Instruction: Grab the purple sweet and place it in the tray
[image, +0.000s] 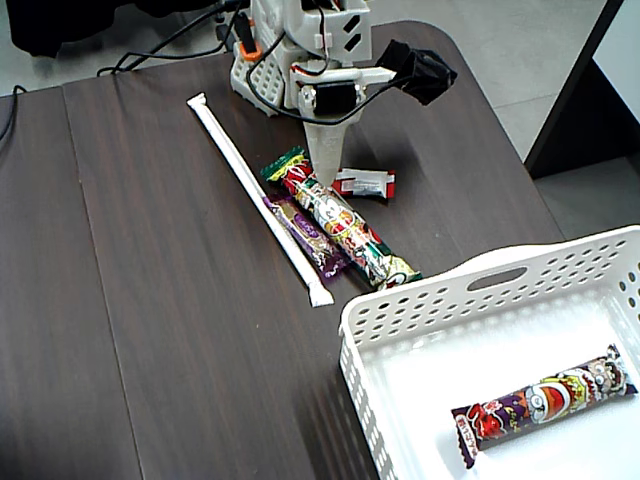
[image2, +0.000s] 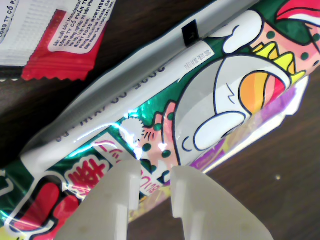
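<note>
Step in hand: approach and reach for the pick, nothing grabbed yet. The gripper (image: 322, 176) points down over the far end of the cluster of sweets on the dark table (image: 150, 320). Its tip sits over the far end of the green sweet (image: 345, 228), not over the target. In the wrist view the two pale fingers (image2: 117, 200) stand slightly parted with a narrow gap, pinching nothing, and the green wrapper is right under them.

The purple sweet (image: 310, 238) lies flat on the table. It is squeezed between the long white stick (image: 250, 180) on its left and the green sweet on its right, touching or nearly touching both. A small red packet (image: 365, 184) lies just right of the gripper tip. The white tray (image: 400, 312) is near right, right next to the cluster. It already holds one long sweet (image: 545, 402) with a purple and red wrapper.

Next move, as a judgement: shift the tip left and nearer onto the purple wrapper, spread the jaws wider, and come down astride it. The neighbours are tight, so there is a risk of catching the green sweet or the stick instead.

Hard to make out:
- In the wrist view the purple sweet is only a thin purple-yellow sliver under the green wrapper's right edge.
- Whether the green sweet overlaps the purple one, cannot tell.
- Whether the gripper tip touches the green wrapper or hovers above it, cannot tell.
- The fixed view cuts off the arm base at the far edge and the tray's right and near sides.
</note>
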